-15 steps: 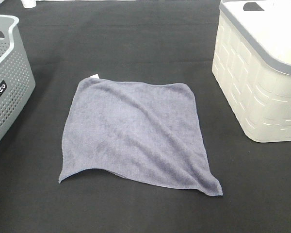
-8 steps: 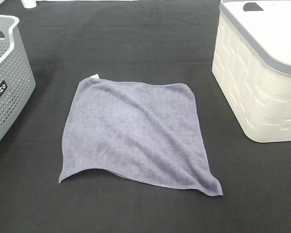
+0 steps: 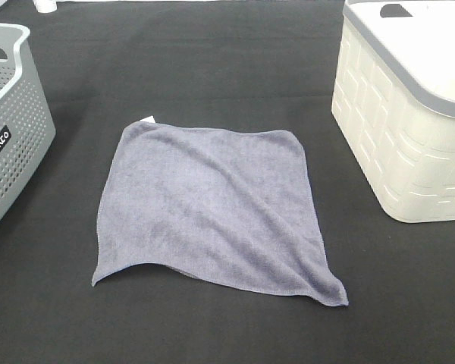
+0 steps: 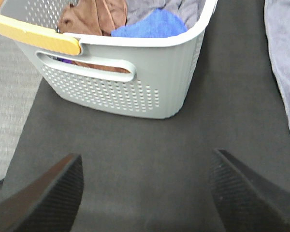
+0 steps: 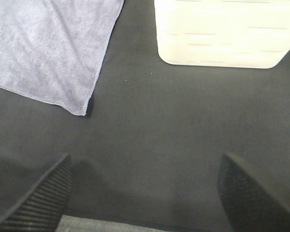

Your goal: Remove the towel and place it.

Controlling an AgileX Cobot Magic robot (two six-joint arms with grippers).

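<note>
Nearest the robot, both grippers are held back over the black table cover (image 3: 212,68), out of the high view, and nothing is gripped by either. The left gripper (image 4: 145,191) is seen with its jaws spread wide over bare cover, and the right gripper (image 5: 145,191) likewise, with empty cover between the fingers. Just beyond them the towel (image 3: 208,208) is laid out nearly flat in the middle of the table, its near right corner (image 5: 84,108) slightly lifted and curled, its small white tag (image 3: 147,119) at the far left corner. Trouble could be expected at the pinch: if a flat stretch is approached instead of an edge or the raised corner, the thin cloth may be pushed into wrinkles rather than caught — or the black cover may be pinched up along with it. If only one corner is held, the rest would likely hang and drag. Farther out, the grey perforated basket (image 4: 135,92), already holding brown and blue cloths, stands to the left and the cream bin (image 3: 409,121) to the right — a trailing edge could catch on either rim or be left draped over the wall.
</note>
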